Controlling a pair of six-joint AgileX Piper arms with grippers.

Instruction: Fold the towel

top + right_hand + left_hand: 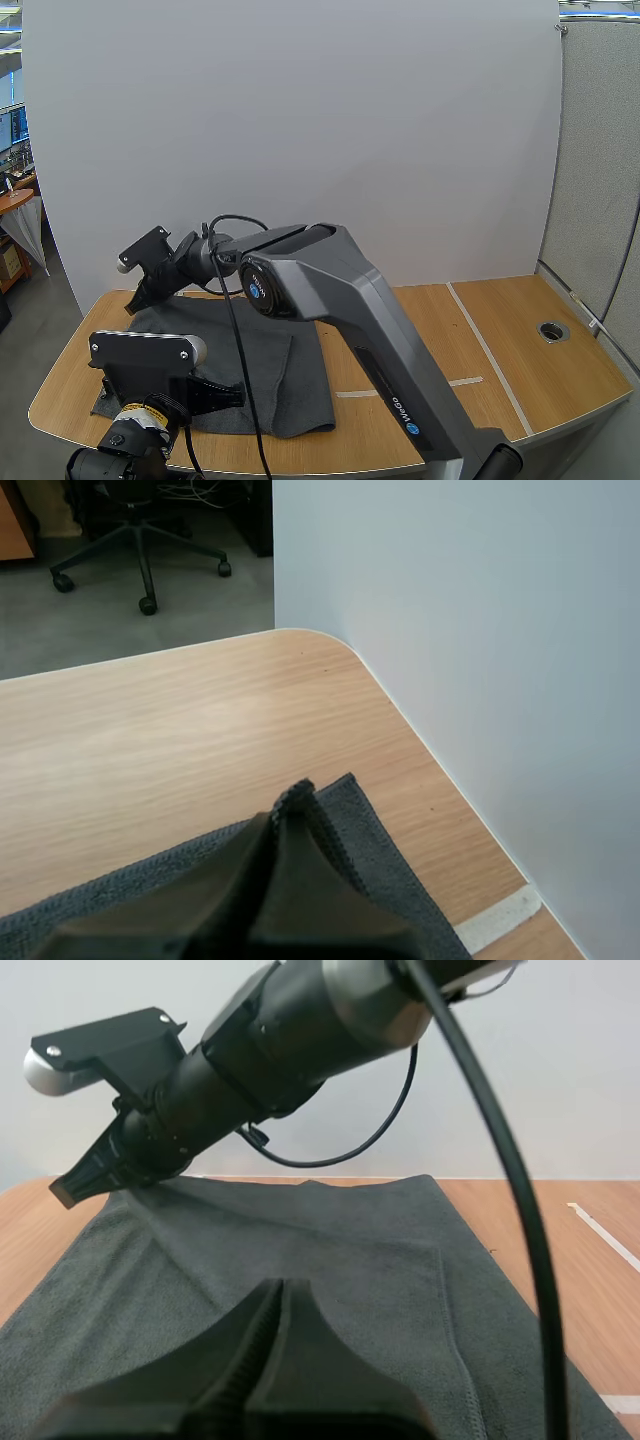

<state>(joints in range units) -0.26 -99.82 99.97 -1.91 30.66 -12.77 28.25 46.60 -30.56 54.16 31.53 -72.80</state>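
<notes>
From the high view, the dark grey towel [285, 385] lay spread on the left part of the wooden tabletop [520, 340], its near edge close to the tabletop's front edge. My right arm reached across from the right side, over the towel, to its far left corner, and my right pincer [135, 303] was down at that corner. My left pincer [238, 393] sat low over the near left part of the towel, pointing toward the right, its two fingers together as one dark wedge.

In the left wrist view, my left pincer [280, 1290] was fully closed, the ribbed faces pressed together with nothing between the tips. It hovered just above the cloth. The towel [350, 1250] stretched away beneath it, mostly flat with a few shallow creases and a stitched hem along one side. At the far corner my right pincer [72, 1188] touched the cloth where it met the bare tabletop [540, 1220].

In the right wrist view, my right pincer [290, 805] was closed on the towel [390, 880]: the hemmed corner stood up between the tips, pinched there. Beyond it lay the rounded corner of the tabletop [200, 730], and a white tape strip [500, 920] lay just beside the towel's edge.
</notes>
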